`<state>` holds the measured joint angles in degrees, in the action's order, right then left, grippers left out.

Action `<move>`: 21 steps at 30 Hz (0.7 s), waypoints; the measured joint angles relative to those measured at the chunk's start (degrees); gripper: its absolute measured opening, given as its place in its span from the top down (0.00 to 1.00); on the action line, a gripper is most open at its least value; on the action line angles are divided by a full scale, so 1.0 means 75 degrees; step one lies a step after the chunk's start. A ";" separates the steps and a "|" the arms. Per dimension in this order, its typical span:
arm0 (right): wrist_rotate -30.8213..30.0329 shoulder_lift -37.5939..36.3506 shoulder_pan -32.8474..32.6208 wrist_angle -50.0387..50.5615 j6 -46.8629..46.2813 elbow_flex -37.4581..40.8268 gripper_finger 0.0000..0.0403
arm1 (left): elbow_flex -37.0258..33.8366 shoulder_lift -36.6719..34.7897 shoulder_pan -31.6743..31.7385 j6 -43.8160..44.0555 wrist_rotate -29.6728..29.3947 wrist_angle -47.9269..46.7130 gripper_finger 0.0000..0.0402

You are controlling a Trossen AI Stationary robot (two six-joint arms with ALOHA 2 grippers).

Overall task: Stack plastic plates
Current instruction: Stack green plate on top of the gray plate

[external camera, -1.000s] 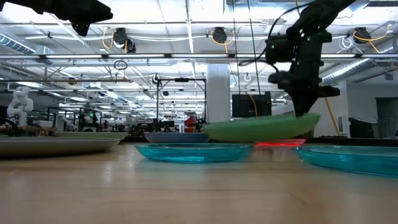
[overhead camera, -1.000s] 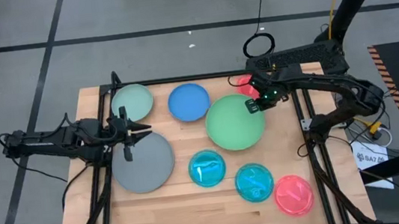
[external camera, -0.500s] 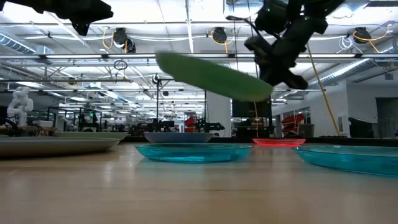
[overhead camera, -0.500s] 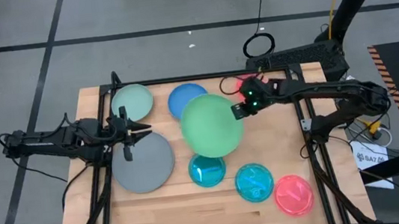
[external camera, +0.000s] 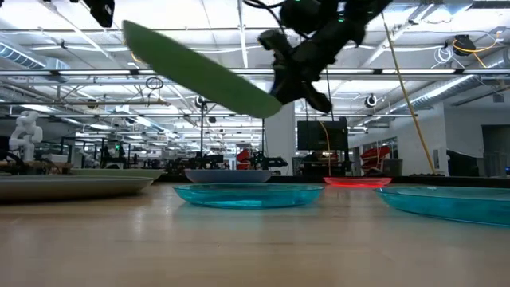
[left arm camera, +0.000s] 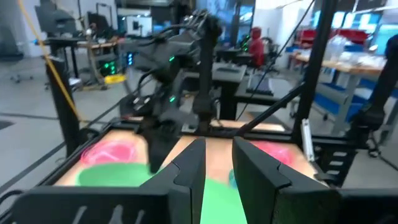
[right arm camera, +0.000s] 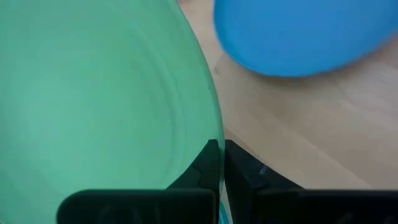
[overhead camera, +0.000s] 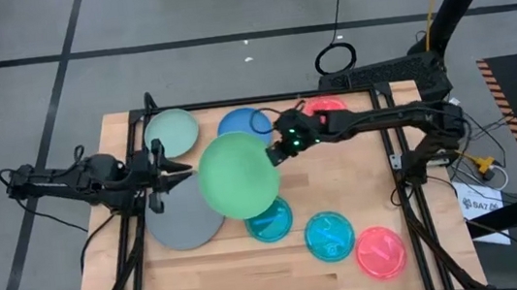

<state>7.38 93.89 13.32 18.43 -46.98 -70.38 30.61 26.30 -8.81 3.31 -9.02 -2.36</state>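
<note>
High view shows your right gripper (overhead camera: 279, 150) pinching the rim of the green plate (overhead camera: 237, 175) and holding it in the air over the middle of the table (overhead camera: 427, 253), with the grey plate (overhead camera: 181, 217) just beyond its far edge. That grey plate looks like your target, being the only one as wide as the load.

In the low view the green plate (external camera: 203, 70) hangs well above the table and slopes steeply, its free edge high and the gripped edge low. Level it before you lower it, or the low rim is likely to touch first and skid. Centre it over the grey plate, come down gently, and let go only when it sits flat.

Mind your left gripper (overhead camera: 175, 168). It waits with its fingers apart, above the back edge of the grey plate, right by the green plate's rim. Move it aside or steer around it.

The right wrist view shows the fingers closed on the thin edge of the green plate (right arm camera: 93, 99), so the hold is narrow; a quick swing could twist the plate.

The green plate is round, broad and shallow, smooth and slightly glossy, with faint rings inside. The blue plate (overhead camera: 245, 125) lies on the table behind it.
</note>
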 joint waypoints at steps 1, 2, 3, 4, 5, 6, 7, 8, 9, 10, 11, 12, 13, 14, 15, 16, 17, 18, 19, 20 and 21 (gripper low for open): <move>-0.0008 0.0226 0.0003 0.0218 0.0062 -0.0303 1.00 | 0.0000 -0.0076 -0.0054 -0.0003 0.0000 0.0008 0.79; -0.0019 0.0450 0.0003 0.0421 0.0130 -0.0580 1.00 | 0.0000 -0.0156 -0.0105 -0.0008 0.0000 0.0000 0.79; -0.0020 0.0679 0.0006 0.0571 0.0233 -0.0864 1.00 | 0.0000 -0.0222 -0.0152 -0.0009 0.0000 -0.0001 0.79; -0.0019 0.0932 0.0009 0.0674 0.0337 -0.1142 1.00 | 0.0000 -0.0295 -0.0192 -0.0012 0.0000 -0.0006 0.79; -0.0019 0.1147 0.0009 0.0738 0.0419 -0.1420 1.00 | 0.0001 -0.0358 -0.0236 -0.0017 0.0003 -0.0026 0.79; -0.0021 0.1369 0.0012 0.0784 0.0496 -0.1688 1.00 | 0.0003 -0.0416 -0.0271 -0.0017 0.0003 -0.0044 0.79; -0.0011 0.1572 0.0015 0.0809 0.0583 -0.1950 1.00 | 0.0003 -0.0467 -0.0303 -0.0017 0.0003 -0.0081 0.79; -0.0005 0.1756 0.0015 0.0812 0.0660 -0.2199 1.00 | 0.0003 -0.0498 -0.0330 -0.0020 0.0003 -0.0133 0.79; 0.0003 0.1952 0.0015 0.0841 0.0724 -0.2432 1.00 | 0.0000 -0.0523 -0.0351 -0.0020 0.0003 -0.0176 0.79; 0.0013 0.2129 0.0015 0.0856 0.0776 -0.2656 1.00 | 0.0001 -0.0544 -0.0362 -0.0020 0.0003 -0.0196 0.79; 0.0010 0.2314 0.0015 0.0859 0.0821 -0.2852 1.00 | 0.0002 -0.0569 -0.0378 -0.0020 0.0003 -0.0201 0.79; 0.0001 0.2504 0.0015 0.0891 0.0863 -0.3047 1.00 | 0.0001 -0.0578 -0.0392 -0.0020 0.0003 -0.0209 0.79; -0.0013 0.2685 0.0015 0.0921 0.0907 -0.3241 1.00 | 0.0000 -0.0578 -0.0392 -0.0022 0.0003 -0.0226 0.79; -0.0034 0.2861 0.0015 0.0923 0.0953 -0.3418 1.00 | 0.0000 -0.0573 -0.0392 -0.0023 0.0003 -0.0257 0.79; -0.0082 0.3071 0.0015 0.0928 0.0961 -0.3616 1.00 | 0.0000 -0.0567 -0.0392 -0.0023 0.0003 -0.0267 0.79; -0.0147 0.3249 0.0015 0.0937 0.0971 -0.3816 1.00 | 0.0000 -0.0567 -0.0392 -0.0023 0.0003 -0.0252 0.79; -0.0183 0.3421 0.0015 0.0996 0.1004 -0.4015 1.00 | 0.0000 -0.0570 -0.0392 -0.0023 0.0003 -0.0249 0.79; -0.0196 0.3601 0.0015 0.1040 0.1068 -0.4187 1.00 | 0.0000 -0.0570 -0.0392 -0.0026 0.0003 -0.0251 0.79; -0.0191 0.3758 0.0015 0.1064 0.1129 -0.4355 1.00 | 0.0000 -0.0570 -0.0392 -0.0026 0.0003 -0.0263 0.79; -0.0198 0.3901 0.0015 0.1094 0.1142 -0.4501 1.00 | 0.0000 -0.0567 -0.0392 -0.0026 0.0003 -0.0294 0.79; -0.0220 0.4057 0.0014 0.1105 0.1154 -0.4651 1.00 | 0.0000 -0.0567 -0.0392 -0.0028 0.0003 -0.0301 0.79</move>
<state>5.74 124.32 13.43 26.72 -38.32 -105.26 30.61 22.04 -11.75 3.10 -8.99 -4.62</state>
